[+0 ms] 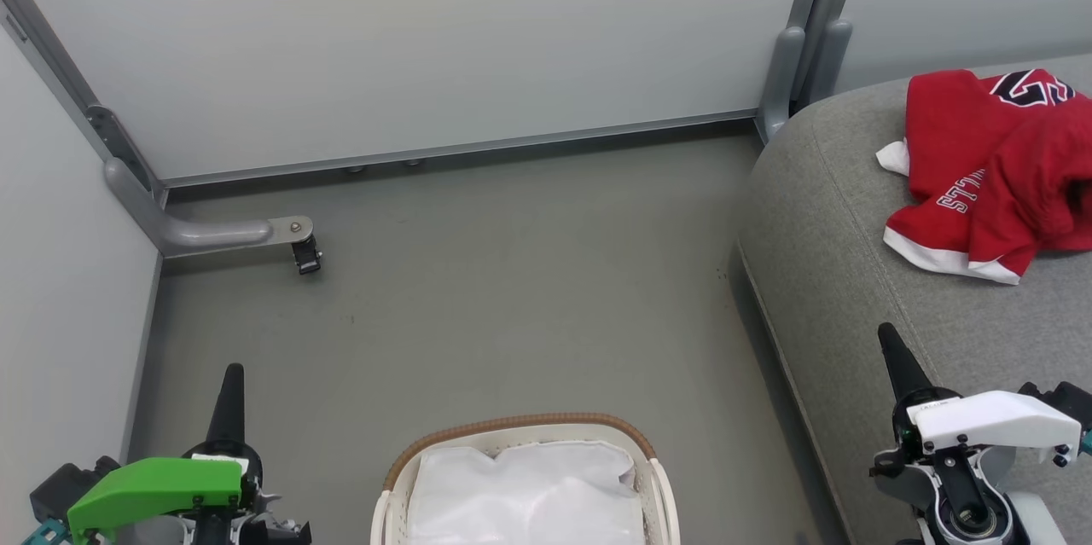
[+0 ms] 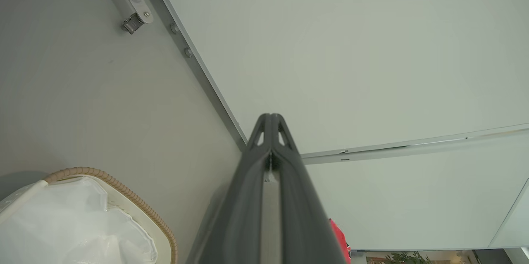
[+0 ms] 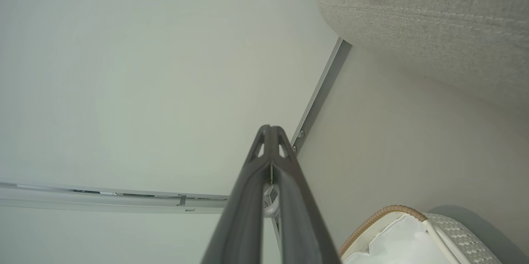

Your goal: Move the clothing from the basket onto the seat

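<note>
the left gripper (image 2: pixel 270 120), fingers pressed together and holding nothing, hangs above the grey floor (image 1: pixel 512 272) just left of the basket (image 1: pixel 512 423). the right gripper (image 3: pixel 270 129), likewise closed and empty, hangs over the front slope of the seat (image 1: pixel 836 272). the clothing (image 1: pixel 990 161), a crumpled red heap with white trim and lettering, lies on the seat toward its back, well apart from both tools. the part of the basket in view holds rumpled white liner cloth (image 1: pixel 520 485) and no red. the likely trouble from here is a false finish: the basket's near half is cut off by the head view's bottom edge, so a garment could lie there, or under the liner's folds, unseen. a blind reach might pinch the liner instead and drag the light basket along. the heap is loosely piled, and a careless sweep of the right arm could push it toward the seat's rounded edge. the heap's right side runs out of frame; it is perhaps more than one garment, but the count cannot be told.
</note>
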Available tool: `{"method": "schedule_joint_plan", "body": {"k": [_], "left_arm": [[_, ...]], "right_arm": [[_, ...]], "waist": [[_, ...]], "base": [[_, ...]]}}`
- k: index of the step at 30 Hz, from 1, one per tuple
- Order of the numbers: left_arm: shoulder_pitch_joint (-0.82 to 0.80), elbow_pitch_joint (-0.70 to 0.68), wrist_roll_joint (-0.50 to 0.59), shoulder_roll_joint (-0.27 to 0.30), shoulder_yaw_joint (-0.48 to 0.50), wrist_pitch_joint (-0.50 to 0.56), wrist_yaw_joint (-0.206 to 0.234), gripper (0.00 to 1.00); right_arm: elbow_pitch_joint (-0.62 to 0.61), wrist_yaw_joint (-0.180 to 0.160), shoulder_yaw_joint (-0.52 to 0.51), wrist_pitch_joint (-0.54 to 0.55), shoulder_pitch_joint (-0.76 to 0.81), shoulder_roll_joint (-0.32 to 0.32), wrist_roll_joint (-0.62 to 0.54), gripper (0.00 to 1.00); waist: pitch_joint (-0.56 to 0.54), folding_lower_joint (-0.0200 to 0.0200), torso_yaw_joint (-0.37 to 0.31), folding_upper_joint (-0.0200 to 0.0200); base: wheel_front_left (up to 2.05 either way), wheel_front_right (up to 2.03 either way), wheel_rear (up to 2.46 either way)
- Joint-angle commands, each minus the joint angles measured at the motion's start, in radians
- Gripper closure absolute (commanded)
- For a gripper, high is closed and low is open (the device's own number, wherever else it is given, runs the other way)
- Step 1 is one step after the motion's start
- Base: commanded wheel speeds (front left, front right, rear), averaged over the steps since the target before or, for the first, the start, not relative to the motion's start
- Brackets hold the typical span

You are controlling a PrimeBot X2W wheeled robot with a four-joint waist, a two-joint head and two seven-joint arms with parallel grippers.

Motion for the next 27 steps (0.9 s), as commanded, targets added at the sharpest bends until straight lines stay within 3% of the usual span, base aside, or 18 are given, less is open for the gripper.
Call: {"method": "schedule_joint_plan", "body": {"k": [1, 27], "left_arm": [[-0.026, -0.011, -0.026, 0.008, 0.005, 0.005, -0.002, 1.00], [-0.038, -0.043, -0.219, 0.009, 0.012, 0.058, -0.003, 1.00]], "right_arm": [[-0.014, 0.000, -0.005, 0.008, 0.004, -0.006, 0.026, 1.00], [-0.058, -0.001, -0.021, 0.060, 0.028, -0.008, 0.230, 1.00]], "waist": [[0.000, 0.0000, 0.000, 0.0000], [-0.003, 0.0000, 0.003, 0.0000]], "base": [[0.00, 0.00, 0.00], [0.00, 0.00, 0.00]]}}
